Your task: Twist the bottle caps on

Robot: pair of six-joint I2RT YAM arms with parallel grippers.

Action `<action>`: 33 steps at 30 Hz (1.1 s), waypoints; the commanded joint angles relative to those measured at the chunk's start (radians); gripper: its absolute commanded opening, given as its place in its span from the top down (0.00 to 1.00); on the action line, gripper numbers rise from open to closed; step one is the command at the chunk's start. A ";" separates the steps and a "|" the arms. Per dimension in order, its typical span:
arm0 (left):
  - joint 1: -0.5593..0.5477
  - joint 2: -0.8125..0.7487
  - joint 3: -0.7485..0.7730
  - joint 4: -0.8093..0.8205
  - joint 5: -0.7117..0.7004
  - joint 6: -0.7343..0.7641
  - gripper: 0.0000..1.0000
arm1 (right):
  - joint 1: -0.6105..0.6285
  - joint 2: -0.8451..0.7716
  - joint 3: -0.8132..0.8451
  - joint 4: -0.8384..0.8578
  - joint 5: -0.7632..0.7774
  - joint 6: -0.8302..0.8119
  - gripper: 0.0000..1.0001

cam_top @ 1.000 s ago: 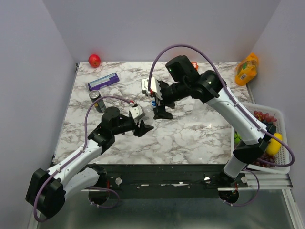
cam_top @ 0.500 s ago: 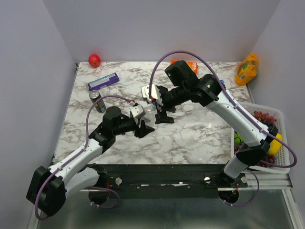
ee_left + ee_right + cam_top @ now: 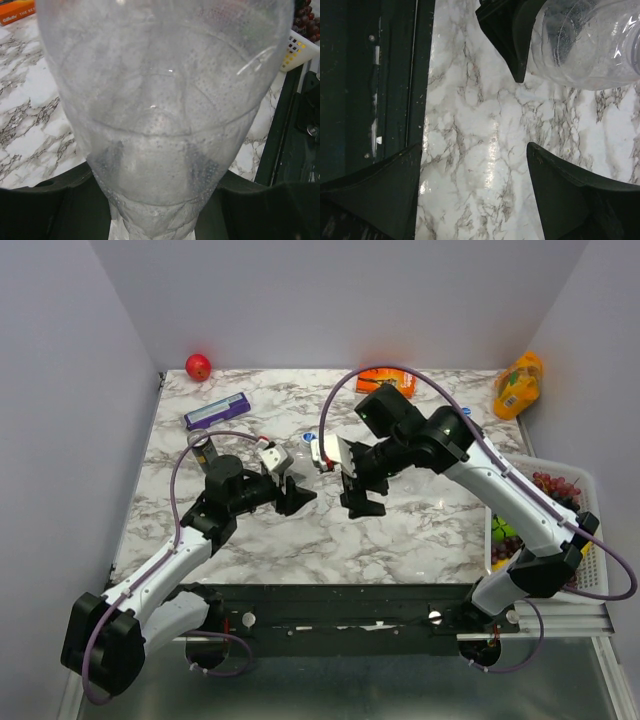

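Left gripper (image 3: 297,497), centre of top view, clamped on clear plastic bottle (image 3: 165,125). Right gripper (image 3: 475,187) just right of it, fingers spread wide, holding nothing. White basket (image 3: 296,49), at right, holds dark grapes (image 3: 306,22).

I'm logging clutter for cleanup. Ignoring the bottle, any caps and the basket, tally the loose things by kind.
Boxes: 2 (purple box, orange box)
Can: 1
Red ball: 1
Orange packet: 1
Total: 5
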 commanded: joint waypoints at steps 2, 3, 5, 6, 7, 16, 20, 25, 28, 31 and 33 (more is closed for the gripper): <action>-0.009 0.003 0.029 -0.047 0.035 0.110 1.00 | -0.023 -0.022 0.105 0.003 0.037 0.079 0.08; -0.012 0.003 0.035 -0.061 0.035 0.127 1.00 | -0.030 -0.012 0.125 0.033 0.046 0.084 0.07; -0.016 0.000 0.041 -0.094 0.044 0.170 1.00 | -0.030 0.020 0.185 0.065 0.077 0.091 0.05; -0.022 0.001 0.051 -0.107 0.054 0.186 1.00 | -0.028 0.032 0.209 0.090 0.079 0.096 0.04; -0.026 0.004 0.058 -0.142 0.059 0.209 1.00 | -0.030 0.043 0.232 0.095 0.079 0.092 0.03; -0.065 0.001 0.104 -0.243 0.079 0.339 1.00 | -0.028 0.104 0.309 0.066 -0.084 -0.066 0.02; -0.067 0.012 0.115 -0.242 0.087 0.322 1.00 | -0.022 0.120 0.309 0.027 -0.156 -0.097 0.01; -0.067 0.023 0.118 -0.207 0.075 0.253 1.00 | -0.010 0.118 0.271 -0.029 -0.170 -0.131 0.02; -0.065 0.026 0.115 -0.170 0.070 0.203 1.00 | -0.010 0.095 0.231 -0.042 -0.159 -0.142 0.02; -0.061 0.024 0.111 -0.148 0.064 0.161 1.00 | -0.008 0.071 0.185 -0.039 -0.125 -0.136 0.02; -0.055 0.024 0.109 -0.135 0.059 0.140 1.00 | -0.010 0.057 0.157 -0.045 -0.104 -0.125 0.02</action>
